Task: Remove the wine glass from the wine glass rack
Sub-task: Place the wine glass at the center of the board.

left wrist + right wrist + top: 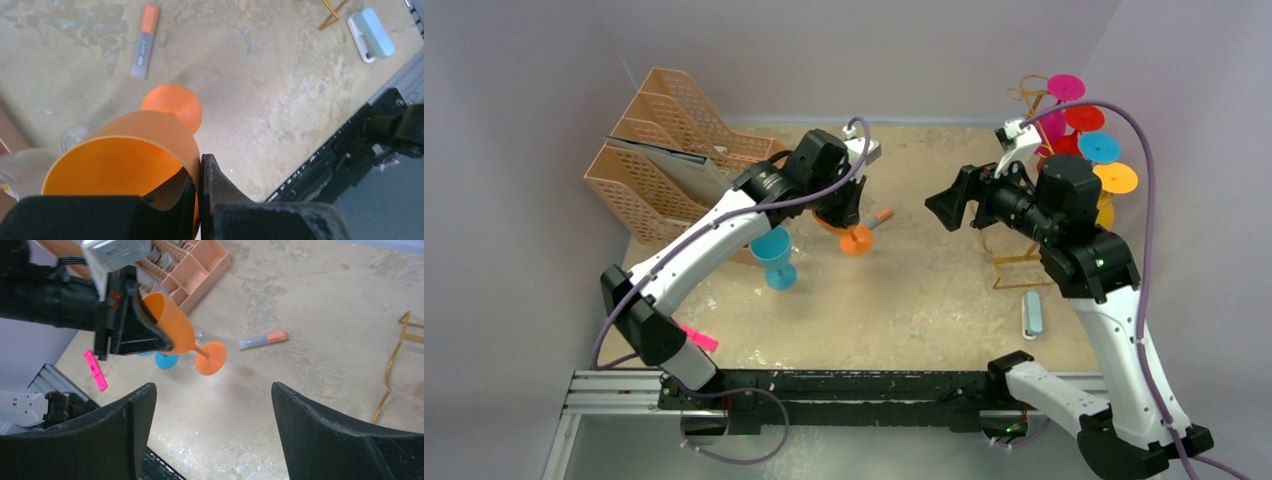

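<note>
My left gripper [842, 212] [201, 172] is shut on the rim of an orange wine glass [856, 239] [125, 150] [175, 325]. One finger sits inside the bowl and one outside, and the glass hangs tilted above the mid-table with its foot pointing towards the right arm. The gold wire wine glass rack [1029, 100] stands at the back right. Pink, red, blue and orange glasses [1100, 148] hang on it. My right gripper [944, 208] [212, 386] is open and empty, between the rack and the held glass.
A blue glass [774, 256] and a clear glass [77, 136] stand by the peach lattice organiser [664, 150]. A grey-orange marker [880, 216] [262, 340], a pale blue stapler-like thing [1031, 313] and a pink clip [696, 336] lie on the table.
</note>
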